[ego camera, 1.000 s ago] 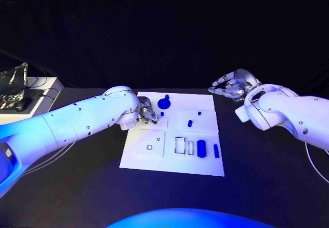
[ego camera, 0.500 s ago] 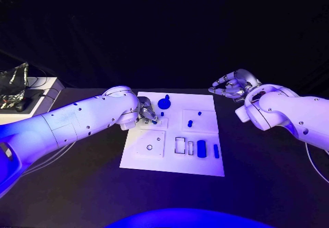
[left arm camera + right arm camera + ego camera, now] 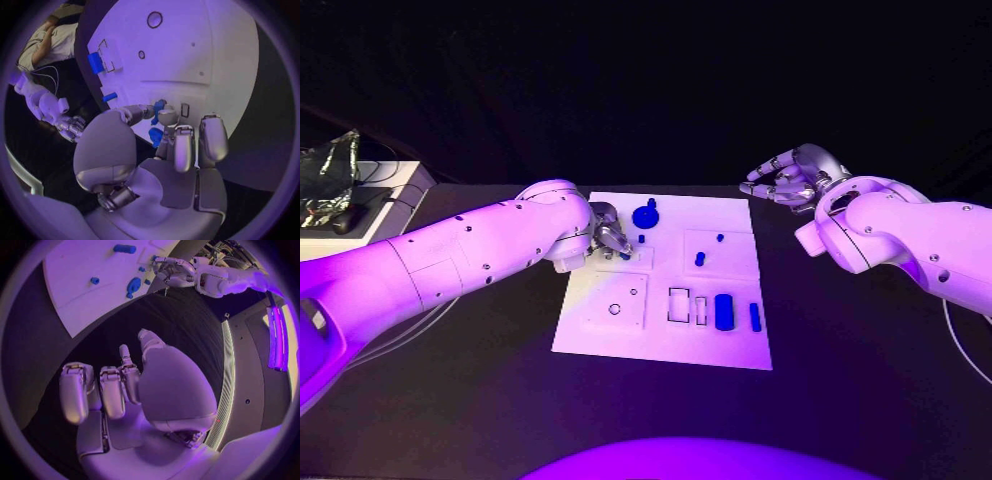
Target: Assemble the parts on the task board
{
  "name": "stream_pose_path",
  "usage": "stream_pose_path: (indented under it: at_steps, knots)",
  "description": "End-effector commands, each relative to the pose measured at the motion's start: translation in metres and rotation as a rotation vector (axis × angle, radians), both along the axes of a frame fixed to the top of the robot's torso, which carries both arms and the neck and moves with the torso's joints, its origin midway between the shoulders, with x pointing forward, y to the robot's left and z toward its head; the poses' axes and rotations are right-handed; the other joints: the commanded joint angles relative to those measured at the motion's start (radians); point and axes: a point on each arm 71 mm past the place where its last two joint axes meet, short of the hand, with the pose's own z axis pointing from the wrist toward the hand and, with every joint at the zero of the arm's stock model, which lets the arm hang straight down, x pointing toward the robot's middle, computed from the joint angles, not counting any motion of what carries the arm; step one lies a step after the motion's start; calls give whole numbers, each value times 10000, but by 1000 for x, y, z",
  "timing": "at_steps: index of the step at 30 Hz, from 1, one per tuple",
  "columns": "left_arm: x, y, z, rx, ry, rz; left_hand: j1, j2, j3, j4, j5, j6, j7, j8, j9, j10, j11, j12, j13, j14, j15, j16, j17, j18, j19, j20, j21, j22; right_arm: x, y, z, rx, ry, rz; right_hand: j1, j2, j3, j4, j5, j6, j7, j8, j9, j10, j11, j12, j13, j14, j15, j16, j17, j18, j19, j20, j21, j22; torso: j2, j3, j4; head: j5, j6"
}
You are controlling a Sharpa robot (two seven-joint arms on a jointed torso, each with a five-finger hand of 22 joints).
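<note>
The white task board [image 3: 661,335] lies in the middle of the black table. My left hand [image 3: 610,238] is low over its far left part, beside a blue round knob part [image 3: 645,215]. In the left wrist view its thumb [image 3: 134,114] and a finger pinch a small blue part [image 3: 159,105] just above the board [image 3: 206,50]. More blue parts lie on the board: a small peg [image 3: 700,259], a tiny piece [image 3: 720,238], an oblong block [image 3: 723,311] and a thin bar [image 3: 754,317]. My right hand [image 3: 790,180] hovers off the board's far right corner, fingers loosely bent, holding nothing.
A white box [image 3: 387,195] with cables and a crumpled foil bag [image 3: 329,175] stands at the table's far left. Empty cut-outs [image 3: 678,305] sit near the oblong block, and a round hole [image 3: 615,310] lies toward the board's near left.
</note>
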Motion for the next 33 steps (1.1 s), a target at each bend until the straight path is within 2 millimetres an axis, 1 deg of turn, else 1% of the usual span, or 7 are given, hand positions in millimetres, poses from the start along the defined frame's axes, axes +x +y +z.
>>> stream_pose_path:
  at_steps: [1,6,15,22,25,28,33]
  knots:
    - [-1,-1,-4,158,24,-65,270,182,1252,-1340,68,394,-325,68,307,82,4,85,46,913,-49,64,2189,-171,71,-6,68,26,0,1,0,-49,-57,158,-91,-38,49,-11,42,-67,23,30,9,-71,-29,-51,1271,830,-83,-55,1737,192,469,-67,-53,1705,5,-1,1,-14,0]
    - [-1,0,-4,229,4,-45,274,184,1258,-1345,78,403,-326,69,312,90,3,94,58,914,-49,66,2192,-172,77,-6,72,33,0,1,0,-51,-55,154,-91,-38,49,-11,42,-67,23,30,9,-71,-29,-51,1271,830,-83,-55,1737,192,469,-67,-53,1705,0,0,5,-21,-31]
    - [-1,1,-4,326,75,-56,288,175,1286,-1384,160,456,-330,71,340,128,-1,138,111,922,-54,79,2220,-183,115,-8,101,89,0,1,0,-60,-46,157,-91,-38,49,-11,42,-67,23,30,9,-71,-29,-51,1271,830,-83,-55,1737,192,469,-67,-53,1705,4,3,10,-29,-30]
    - [-2,0,-5,319,186,-82,265,164,1282,-1379,205,480,-329,69,352,146,-1,152,125,927,-53,87,2236,-184,121,-8,107,97,0,0,0,-61,-46,150,-91,-38,49,-11,42,-67,23,30,9,-71,-29,-51,1271,830,-83,-55,1737,192,469,-67,-53,1705,4,1,-1,-33,-49]
    - [-3,-1,-5,273,237,-92,183,145,1228,-1329,216,530,-341,69,380,166,-1,155,122,925,-51,84,2231,-185,124,-5,110,102,0,0,0,-63,-46,146,-119,-44,59,-14,49,-88,23,52,23,-78,-29,-59,1262,826,-83,-61,1720,195,465,-67,-67,1697,1,4,-1,-41,-60]
    - [-3,-2,-5,196,297,-102,1,100,1008,-1185,152,601,-400,38,432,208,-33,154,109,928,-65,89,2240,-187,122,-5,105,110,0,0,0,-65,-47,143,-119,-44,59,-14,49,-88,23,52,23,-78,-29,-59,1262,826,-83,-61,1720,195,465,-67,-67,1697,5,5,7,-49,-62]
    - [-3,-4,-5,150,360,-117,-194,46,717,-981,98,651,-468,-40,476,237,-79,159,116,927,-94,88,2240,-184,111,-25,83,99,0,0,0,-66,-50,139,-119,-44,59,-14,49,-88,23,52,23,-78,-29,-59,1262,826,-83,-61,1720,195,465,-67,-67,1697,-1,7,0,-37,-77]
